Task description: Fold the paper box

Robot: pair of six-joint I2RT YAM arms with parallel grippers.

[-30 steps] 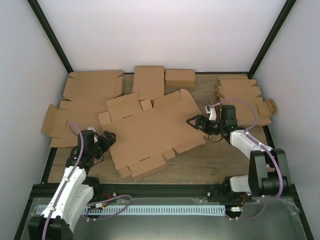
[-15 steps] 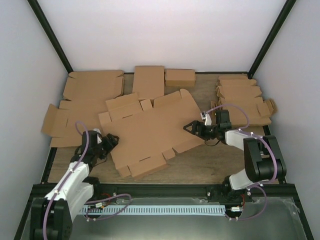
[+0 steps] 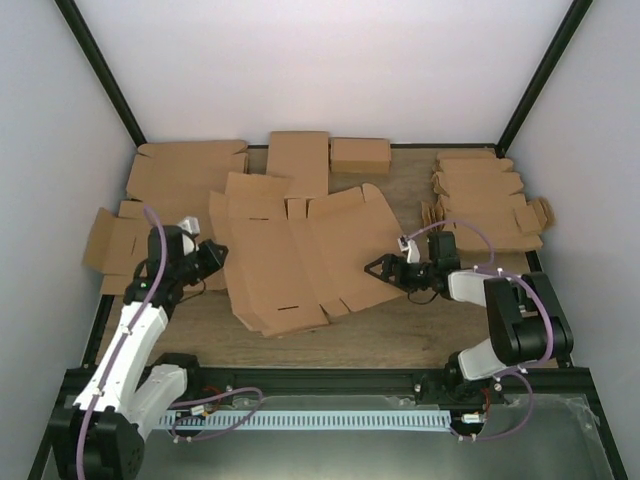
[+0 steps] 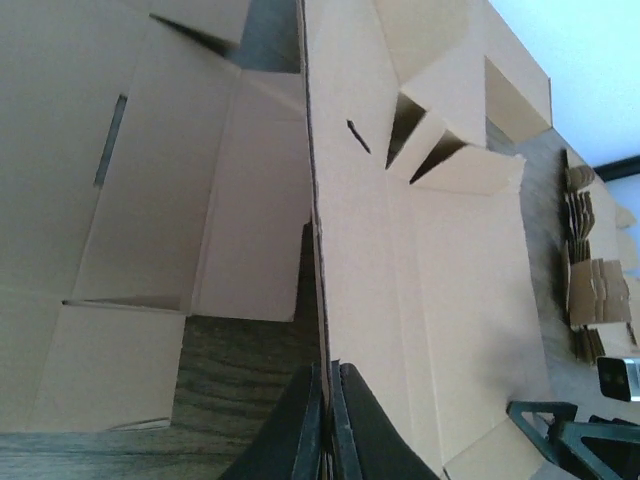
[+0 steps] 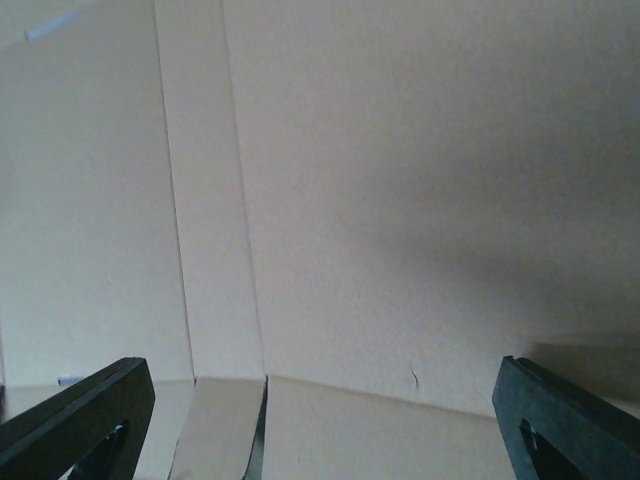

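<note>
The paper box, a large brown die-cut cardboard blank, lies mid-table with its left part tilted up off the wood. My left gripper is shut on that raised left edge. In the left wrist view the thin cardboard edge runs straight into the closed left gripper. My right gripper stands open at the box's right edge, low over the table. In the right wrist view the box panel fills the frame in front of the wide-apart right gripper; nothing is between its fingers.
More flat cardboard blanks lie at the back left and far left. A smaller narrow box sits at the back, a long panel beside it. A stack of small notched blanks sits at the right.
My left gripper has shut on the box's left edge and lifted it, tipping that side up and rightward. My right gripper has slid left and lower toward the right edge, staying open.
</note>
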